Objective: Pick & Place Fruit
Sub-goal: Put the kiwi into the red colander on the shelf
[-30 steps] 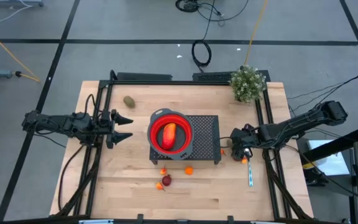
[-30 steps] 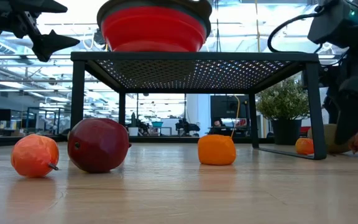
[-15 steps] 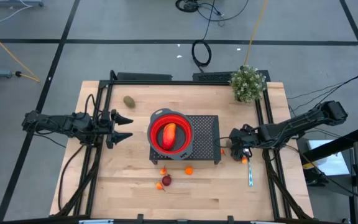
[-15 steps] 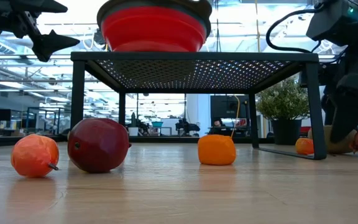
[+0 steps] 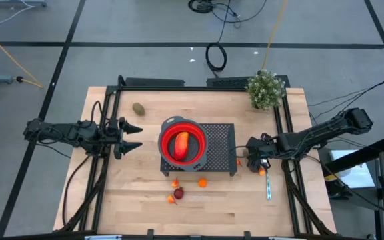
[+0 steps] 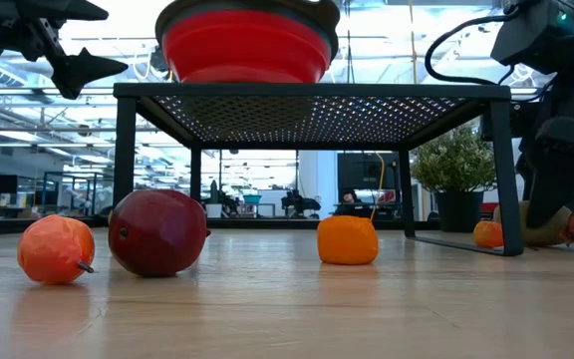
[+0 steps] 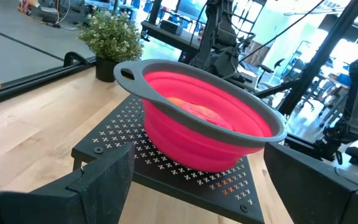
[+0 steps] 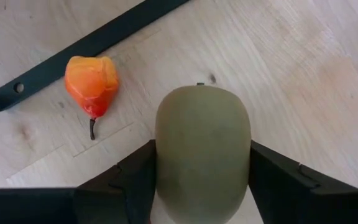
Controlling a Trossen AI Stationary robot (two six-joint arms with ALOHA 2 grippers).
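The bowl (image 5: 182,145) sits on the rack (image 5: 220,148); a long fruit (image 5: 181,144) lies in it, small fruits (image 5: 177,194) in front.

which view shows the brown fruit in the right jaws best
The right wrist view: the brown oval fruit fills the frame between the right gripper jaws, which touch both its sides. The low view shows only part of it, beside the rack leg; the high view hides it under the gripper.
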